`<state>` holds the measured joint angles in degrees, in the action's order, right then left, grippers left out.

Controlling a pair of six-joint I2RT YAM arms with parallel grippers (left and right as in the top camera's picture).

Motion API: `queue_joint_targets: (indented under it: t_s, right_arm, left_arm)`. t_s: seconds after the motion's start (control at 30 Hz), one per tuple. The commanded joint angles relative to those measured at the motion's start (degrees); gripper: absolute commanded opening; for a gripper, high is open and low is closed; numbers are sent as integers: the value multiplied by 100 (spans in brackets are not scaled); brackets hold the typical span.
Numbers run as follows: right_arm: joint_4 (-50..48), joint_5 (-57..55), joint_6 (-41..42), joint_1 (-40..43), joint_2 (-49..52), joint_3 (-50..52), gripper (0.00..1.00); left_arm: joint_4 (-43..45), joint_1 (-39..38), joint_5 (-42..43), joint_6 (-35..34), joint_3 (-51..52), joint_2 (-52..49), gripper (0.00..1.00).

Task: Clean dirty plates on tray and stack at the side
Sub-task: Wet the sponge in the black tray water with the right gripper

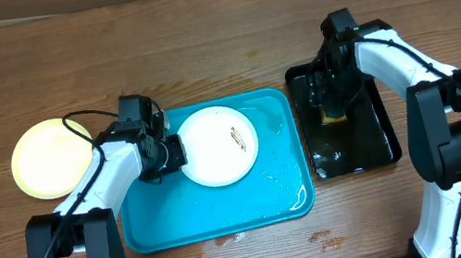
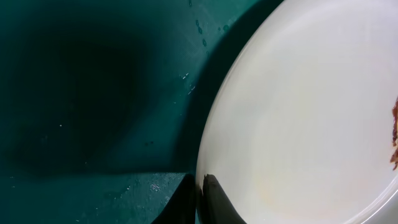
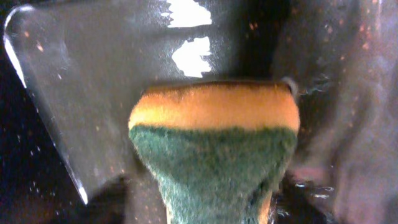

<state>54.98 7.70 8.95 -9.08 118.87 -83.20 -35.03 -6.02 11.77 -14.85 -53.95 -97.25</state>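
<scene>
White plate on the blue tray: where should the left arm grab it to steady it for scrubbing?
Pinch the left rim of the white plate, coming in low from the left across the tray. The plate lies flat, so probably only its thin outer edge offers a bite. That side also leaves the smear, right of centre, uncovered. The left gripper is shut on that rim.

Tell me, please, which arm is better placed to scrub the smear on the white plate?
Right. The right hand is closing on the sponge in the black tray; the left hand pinches the rim of the white plate.
</scene>
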Motion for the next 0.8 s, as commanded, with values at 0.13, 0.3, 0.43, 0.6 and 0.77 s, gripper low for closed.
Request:
queue_joint_targets:
  t_s: [0.13, 0.3, 0.43, 0.6, 0.77]
  right_arm:
    - [610, 223, 2, 59, 9, -752, 4]
    - [1526, 221, 2, 57, -33, -1585, 4]
    - [1637, 195, 4, 57, -155, -1709, 4]
    - [2258, 4, 94, 57, -140, -1698, 4]
    - [2334, -109, 131, 20, -118, -1530, 4]
  left_arm:
    - [13, -44, -35, 4, -50, -68, 8]
    - [-11, -44, -35, 4, -50, -68, 8]
    - [-4, -44, -37, 2, -50, -68, 8]
    - [-39, -44, -33, -190, -50, -68, 4]
    - [-24, -44, -33, -363, -50, -68, 4]
